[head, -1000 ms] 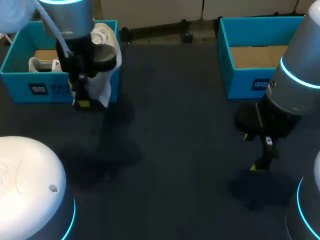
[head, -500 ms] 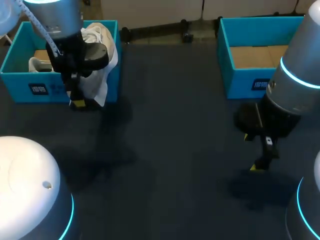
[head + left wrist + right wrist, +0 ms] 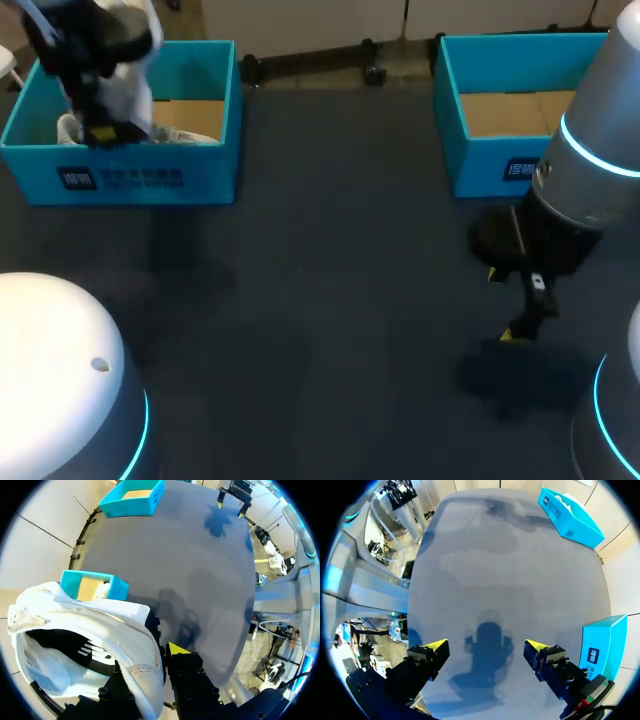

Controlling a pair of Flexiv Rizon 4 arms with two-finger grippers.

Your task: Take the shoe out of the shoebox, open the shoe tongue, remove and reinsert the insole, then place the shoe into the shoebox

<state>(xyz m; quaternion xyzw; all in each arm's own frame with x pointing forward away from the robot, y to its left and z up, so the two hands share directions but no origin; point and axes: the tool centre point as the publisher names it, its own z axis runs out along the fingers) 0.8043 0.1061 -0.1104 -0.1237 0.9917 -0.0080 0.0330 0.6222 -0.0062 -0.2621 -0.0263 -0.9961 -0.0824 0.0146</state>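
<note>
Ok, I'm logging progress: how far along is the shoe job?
Only just begun, apparently. Done: shoe is out; a dark insole still seems seated inside. In hand: left gripper clamps it over the left shoebox. Left: opening the tongue, removing and reinserting the insole, then placing the shoe in the box. The right gripper hangs open, empty.

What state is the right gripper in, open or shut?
Open. In its wrist view the right gripper has its yellow tips spread wide apart, with only bare table between them; it holds nothing.

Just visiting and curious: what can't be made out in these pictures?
Left gripper: one yellow tip behind the shoe, left wrist view.
Insole: shoe's inside too dark, left wrist view.
Left box: contents partly covered by gripper and shoe, head view.
Right box: corner behind right arm, head view.
</note>
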